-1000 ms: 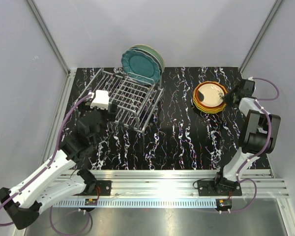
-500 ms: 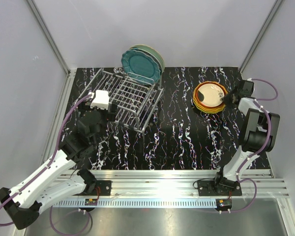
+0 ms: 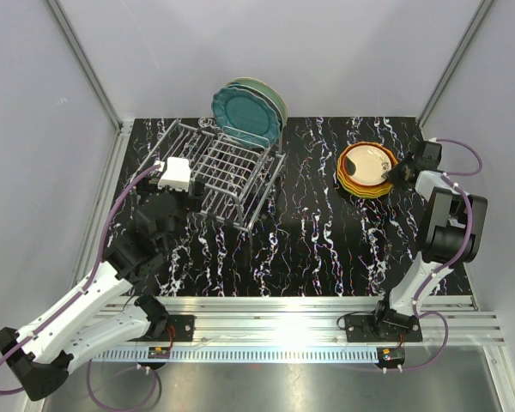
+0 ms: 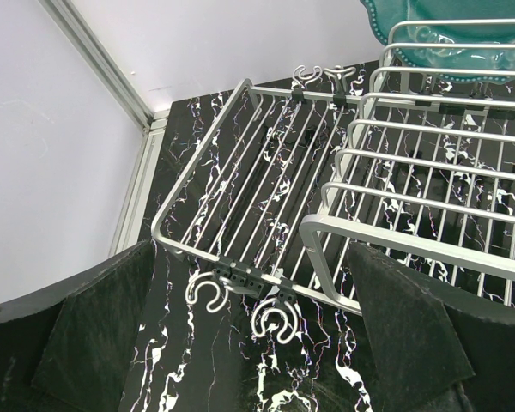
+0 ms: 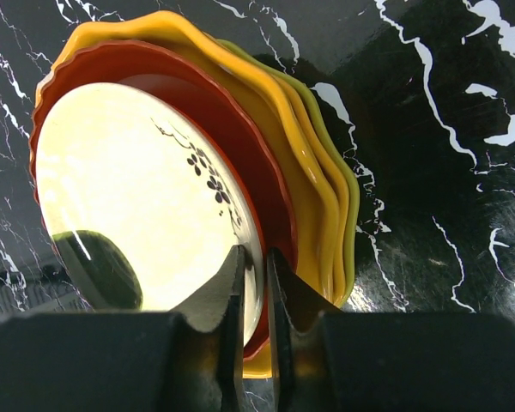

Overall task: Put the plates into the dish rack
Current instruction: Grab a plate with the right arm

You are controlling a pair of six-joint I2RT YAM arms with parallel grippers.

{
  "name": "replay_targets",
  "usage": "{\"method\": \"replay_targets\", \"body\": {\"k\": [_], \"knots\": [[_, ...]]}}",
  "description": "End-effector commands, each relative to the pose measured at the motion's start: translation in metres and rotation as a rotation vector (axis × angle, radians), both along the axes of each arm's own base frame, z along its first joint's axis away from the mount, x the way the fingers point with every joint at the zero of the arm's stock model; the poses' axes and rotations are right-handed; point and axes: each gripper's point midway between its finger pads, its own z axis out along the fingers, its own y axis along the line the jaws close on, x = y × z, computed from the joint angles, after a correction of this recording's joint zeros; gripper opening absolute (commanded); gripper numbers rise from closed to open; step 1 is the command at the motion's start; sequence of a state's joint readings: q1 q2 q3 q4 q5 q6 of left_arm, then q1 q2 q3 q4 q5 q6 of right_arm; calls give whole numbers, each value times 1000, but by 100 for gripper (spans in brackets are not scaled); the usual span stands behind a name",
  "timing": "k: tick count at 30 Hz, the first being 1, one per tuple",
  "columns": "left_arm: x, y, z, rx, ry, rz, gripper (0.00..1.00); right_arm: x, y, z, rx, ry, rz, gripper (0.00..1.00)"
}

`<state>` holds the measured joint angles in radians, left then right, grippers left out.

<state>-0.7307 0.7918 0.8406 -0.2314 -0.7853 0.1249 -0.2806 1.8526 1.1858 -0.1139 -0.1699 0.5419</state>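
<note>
The black marbled surface [image 3: 326, 249] carries the dish rack [image 3: 227, 172] at the far left and a flat stack of plates [image 3: 365, 167] at the far right, well apart from it. Two plates are already loaded and stand on edge at the rack's far end: the dark teal plate [image 3: 245, 116] in front, and the mint green plate [image 3: 280, 96] just behind it.

The stack lies directly in front of the right arm, which is much the nearer one. The cream-centred plate [image 5: 129, 197] is on top, with the red-orange plate [image 5: 240, 120], the orange-yellow plate [image 5: 300, 172] and the lime green plate [image 5: 348, 206] showing below it as nested rims.

The right arm reaches far along the right edge, with its wrist turned left toward the stack. The right gripper [image 5: 253, 257] meets the stack at its right rim. Its fingers [image 5: 227, 296] stand narrow, one over and one under the top plate's edge, pinching it. The plate is still flat on the pile.

By my reading, the next move is to lift this plate, tip it upright and carry it left to a free slot.

The left arm stretches toward the rack's near left corner. The left gripper [image 4: 257, 360] is spread wide and holds nothing.
</note>
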Motion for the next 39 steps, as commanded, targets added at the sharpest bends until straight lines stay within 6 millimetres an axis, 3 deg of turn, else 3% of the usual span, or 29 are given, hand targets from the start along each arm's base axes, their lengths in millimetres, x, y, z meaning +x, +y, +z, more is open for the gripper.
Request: {"method": "replay_targets", "body": {"k": [1,7,12,16,21,32,35,39], "knots": [[2,-3,11,-44,-37,-12,99,10,-4,26,-31,-59,8,16],[2,-5,10,-39,-31,-24,99,1,-1,23,-21,-41,11,26],[2,-5,9,-39,-29,-23,99,-2,1,16,-9,-26,10,24],[3,-6,7,-31,-24,-29,99,-2,2,20,-7,-27,12,22],[3,-7,7,-31,-23,-28,99,-5,-1,26,-20,-19,6,31],[4,-8,4,-23,-14,-32,99,-6,-8,31,-58,-10,-16,31],[4,-8,4,-24,-15,-31,99,-6,-9,35,-61,-14,-19,38],[4,-9,3,-22,-11,-38,99,-7,-13,37,-78,1,-31,39]]}}
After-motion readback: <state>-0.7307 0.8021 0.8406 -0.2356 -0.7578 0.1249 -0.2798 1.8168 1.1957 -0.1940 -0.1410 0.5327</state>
